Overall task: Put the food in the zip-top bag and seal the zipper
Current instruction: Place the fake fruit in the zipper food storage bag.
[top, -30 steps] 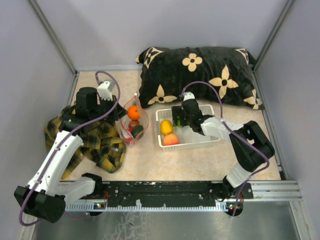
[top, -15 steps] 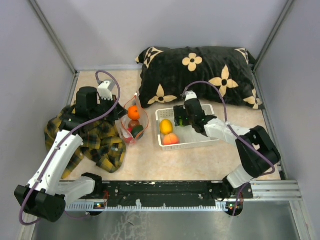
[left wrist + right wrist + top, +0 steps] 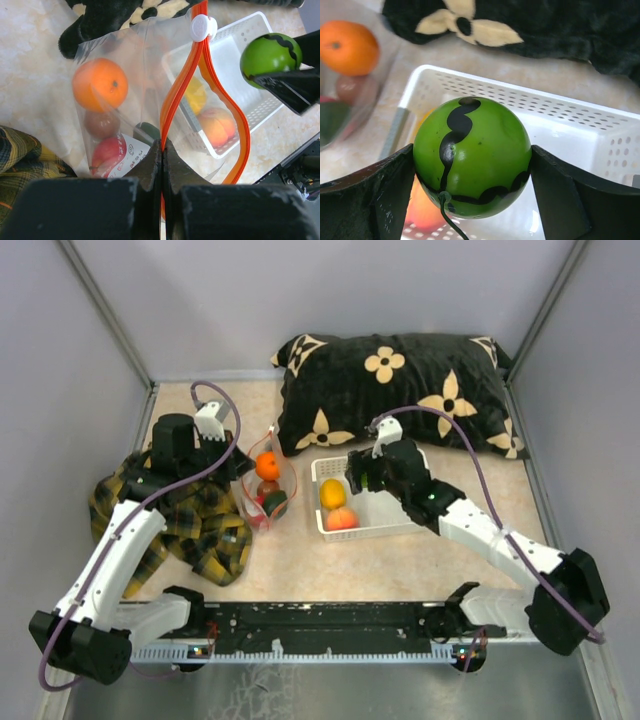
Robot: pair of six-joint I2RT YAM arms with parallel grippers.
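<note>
**Striped fruit held over the basket, bag mouth pinched open**

Over the end of the white basket (image 3: 570,107) nearest the bag, the right hand (image 3: 472,175) was clenched on the green striped fruit (image 3: 472,157). One finger pressed each side of the fruit, which was clear of the basket floor. Two fruits lay in the basket below it: the yellow fruit (image 3: 332,494) and the peach fruit (image 3: 341,519), side by side at that same end.

To the left of the basket, the zip-top bag (image 3: 125,65) stood on the tabletop (image 3: 400,560) with its mouth parted. The left hand (image 3: 162,160) was closed tight on the zipper (image 3: 172,100), pinching one red-orange strip. The other strip bowed away to the right in a loop. The white slider (image 3: 202,26) sat at the far end, where the strips met.

Four fruits showed through the clear plastic:
- the orange fruit (image 3: 100,83), farthest from the left hand
- the brown fruit (image 3: 101,123), just beside it
- the red fruit (image 3: 107,155)
- the dark green fruit (image 3: 147,131), near the zipper

A plaid cloth (image 3: 200,520) lay under the left arm, and a black flowered pillow (image 3: 400,390) lay behind the basket.
</note>
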